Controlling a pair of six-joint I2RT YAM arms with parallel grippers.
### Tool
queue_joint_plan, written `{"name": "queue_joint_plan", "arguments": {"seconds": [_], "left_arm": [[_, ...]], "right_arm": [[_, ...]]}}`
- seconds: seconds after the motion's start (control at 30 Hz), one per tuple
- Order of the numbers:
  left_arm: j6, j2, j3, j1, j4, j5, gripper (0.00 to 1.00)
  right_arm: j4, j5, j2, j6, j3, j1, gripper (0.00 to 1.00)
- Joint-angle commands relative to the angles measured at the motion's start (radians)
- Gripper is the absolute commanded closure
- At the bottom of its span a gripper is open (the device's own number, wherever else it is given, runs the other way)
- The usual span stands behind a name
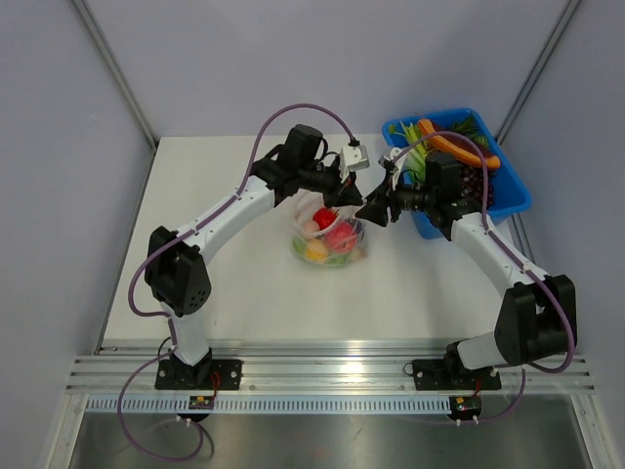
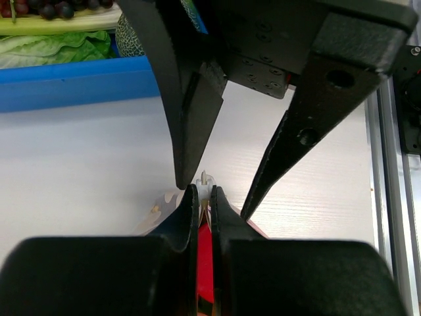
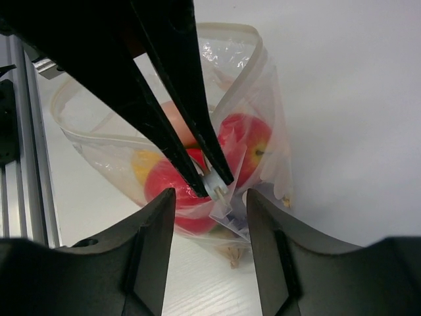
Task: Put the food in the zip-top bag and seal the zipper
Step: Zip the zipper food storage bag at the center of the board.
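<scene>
Zip-top bag [image 3: 263, 85] holding red apple [image 3: 250, 141]; blue tray [image 1: 508, 207] at two o'clock holding lettuce [image 2: 59, 47]. Other food [image 3: 146, 166] blurred. Left gripper [image 2: 204, 194] pinching zipper [image 3: 227, 27], right gripper [image 3: 210, 194] spread.

On my feed I saw a white table [image 1: 244, 293] boxed in by pale grey-lilac walls [image 1: 293, 59], with a metal strut [image 1: 112, 63] slanting up on each side. A ribbed aluminium rail [image 1: 322, 376] ran along the near edge, dull steel sheet [image 1: 342, 440] below it. The light was soft and even.
</scene>
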Motion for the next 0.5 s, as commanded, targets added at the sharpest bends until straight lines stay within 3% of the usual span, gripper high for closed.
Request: {"name": "queue_joint_plan", "arguments": {"seconds": [0.0,0.13,0.17,0.23,0.27,0.3,0.47], "left_arm": [[-0.007,-0.061,-0.006,-0.004,0.046,-0.007,1.00],[-0.007,-0.081,-0.018,-0.004,0.047,-0.002,1.00],[-0.002,-0.083,-0.021,-0.004,0.046,0.001,1.00],[0.001,-0.089,-0.023,-0.004,0.046,-0.001,1.00],[0.006,-0.090,-0.023,-0.004,0.043,-0.005,1.00],[0.007,-0.090,-0.023,-0.004,0.035,-0.005,1.00],[0.052,-0.081,-0.011,-0.004,-0.026,-0.022,1.00]], "right_arm": [[0.008,-0.028,0.026,0.000,0.049,0.008,0.45],[0.052,-0.033,0.053,0.029,0.060,0.008,0.49],[0.071,-0.034,0.055,0.040,0.055,0.008,0.61],[0.152,-0.054,0.056,0.083,0.048,0.008,0.76],[0.175,-0.057,0.058,0.100,0.042,0.008,0.91],[0.189,-0.062,0.056,0.121,0.038,0.008,1.00],[0.292,-0.013,0.009,0.164,-0.024,0.009,1.00]]}}
